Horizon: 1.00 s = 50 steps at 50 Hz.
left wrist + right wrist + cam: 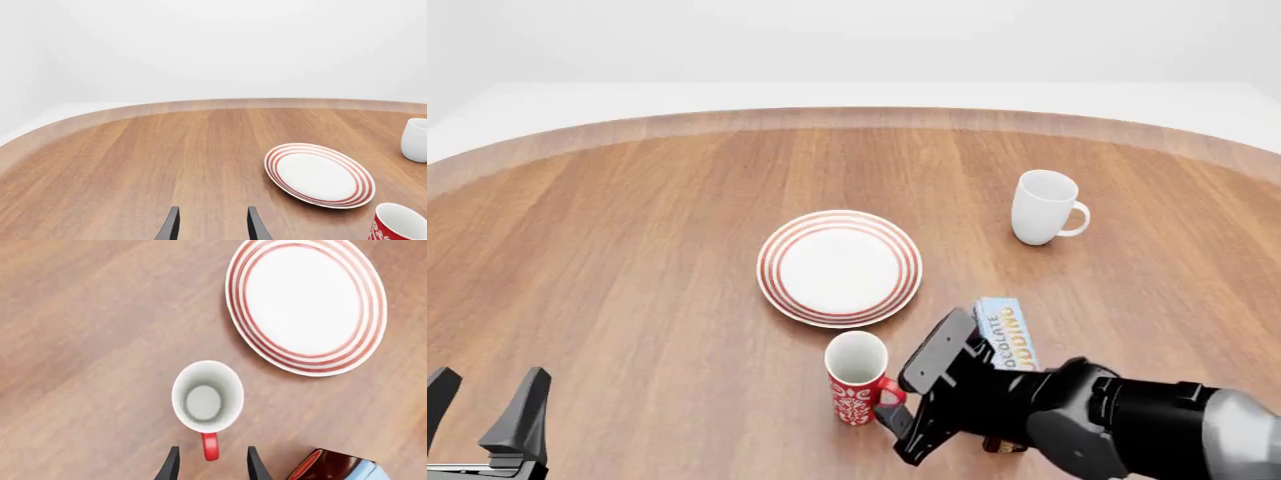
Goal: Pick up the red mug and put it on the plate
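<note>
Right gripper [210,466] poised directly above the red handle of the small tall red mug with white floral pattern [207,398], fingers spread to a narrow gap with the handle's outer end just between the tips, nothing gripped yet. Stands upright on the brown wooden table [627,250], white inside facing up, just near of the round white plate with concentric red rings [839,267] and apart from it by a thin strip of wood. Seen from the front, handle pointing toward the right arm, so the mug's grasp line runs straight along that gripper's approach. Clearly the nearer arm: right wrist hangs just beside the mug, while the left gripper [483,415] sits well apart at the table's near left edge, fingers open and empty. Probable step: closing on the handle, then a short lift and carry forward to the plate. Blue rectangular packet with printed lettering [1004,333] lying just beside the right wrist, and plain white mug [1044,207] further off to the right, neither in the path to the plate. Risk, as judged: a thin handle grip letting the mug swing or tilt on lifting.
</note>
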Available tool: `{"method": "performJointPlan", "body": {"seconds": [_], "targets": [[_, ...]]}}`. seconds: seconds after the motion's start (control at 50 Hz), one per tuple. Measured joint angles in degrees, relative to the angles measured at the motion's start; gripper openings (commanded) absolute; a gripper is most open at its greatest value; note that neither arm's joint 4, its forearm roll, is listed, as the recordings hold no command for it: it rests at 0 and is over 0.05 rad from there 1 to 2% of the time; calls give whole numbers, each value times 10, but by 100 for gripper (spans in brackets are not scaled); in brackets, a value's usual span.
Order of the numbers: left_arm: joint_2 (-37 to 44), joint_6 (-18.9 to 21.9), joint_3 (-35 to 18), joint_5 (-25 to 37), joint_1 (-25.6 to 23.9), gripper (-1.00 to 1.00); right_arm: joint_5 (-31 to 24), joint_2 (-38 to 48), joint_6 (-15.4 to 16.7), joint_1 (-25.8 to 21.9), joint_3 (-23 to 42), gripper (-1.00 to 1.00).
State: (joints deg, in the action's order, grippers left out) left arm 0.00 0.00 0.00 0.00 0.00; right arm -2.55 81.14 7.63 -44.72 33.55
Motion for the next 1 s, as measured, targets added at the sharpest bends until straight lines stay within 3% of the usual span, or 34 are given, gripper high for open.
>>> {"method": "performJointPlan", "body": {"seconds": [0.84,0.86,1.0], "targets": [[0,0,0,0,0,100,54,61,-14,-12,-15,100],[0,0,0,0,0,100,55,62,-14,-12,-15,-100],[0,0,0,0,0,100,62,60,-9,-10,-17,-100]]}}
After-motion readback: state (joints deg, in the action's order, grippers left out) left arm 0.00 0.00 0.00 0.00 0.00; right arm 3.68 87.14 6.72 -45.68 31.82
